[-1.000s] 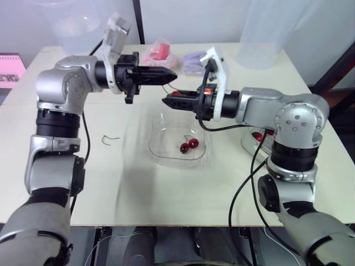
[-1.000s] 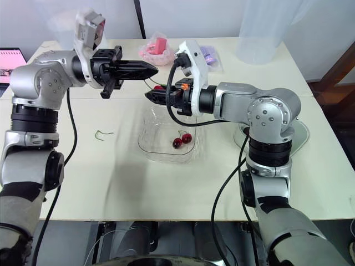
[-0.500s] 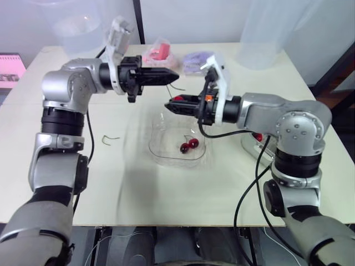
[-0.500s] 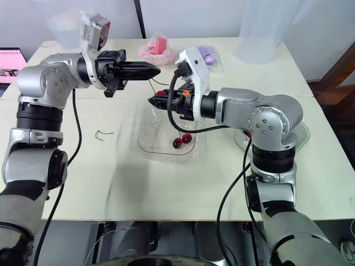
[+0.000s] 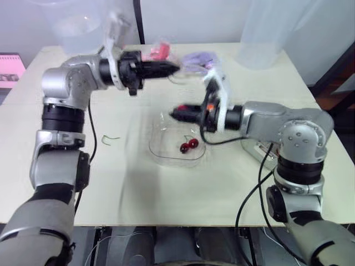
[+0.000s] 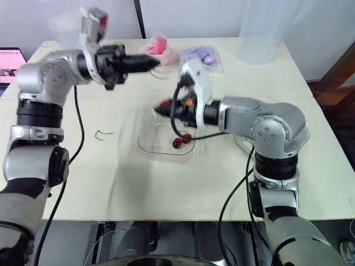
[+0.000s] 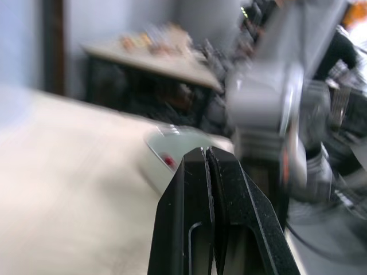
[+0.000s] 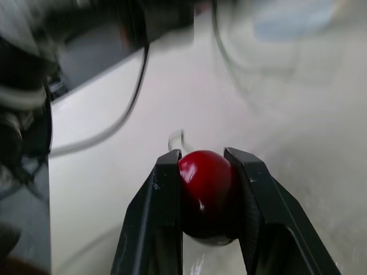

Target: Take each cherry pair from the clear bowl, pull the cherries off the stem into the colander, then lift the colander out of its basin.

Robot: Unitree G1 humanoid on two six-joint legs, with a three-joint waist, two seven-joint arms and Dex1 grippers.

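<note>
Pair of dark red cherries point(image 5: 188, 146) in the clear plastic bowl point(image 5: 162, 148), long axis slanting left-right; over its far rim, right gripper point(image 8: 203, 154) pointing left, pinching a round red cherry point(image 8: 205, 192); beyond, left gripper point(image 7: 206, 150) pointing right, fingers pressed together.

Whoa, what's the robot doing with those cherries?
The robot is taking cherries off their stems. Its right gripper holds one red cherry between its fingers, over the far edge of the clear bowl. Its left gripper is raised nearby with fingers shut; whether they pinch a stem is too blurred to tell. One cherry pair waits in the bowl, and a bare stem lies on the table beside it.
</note>
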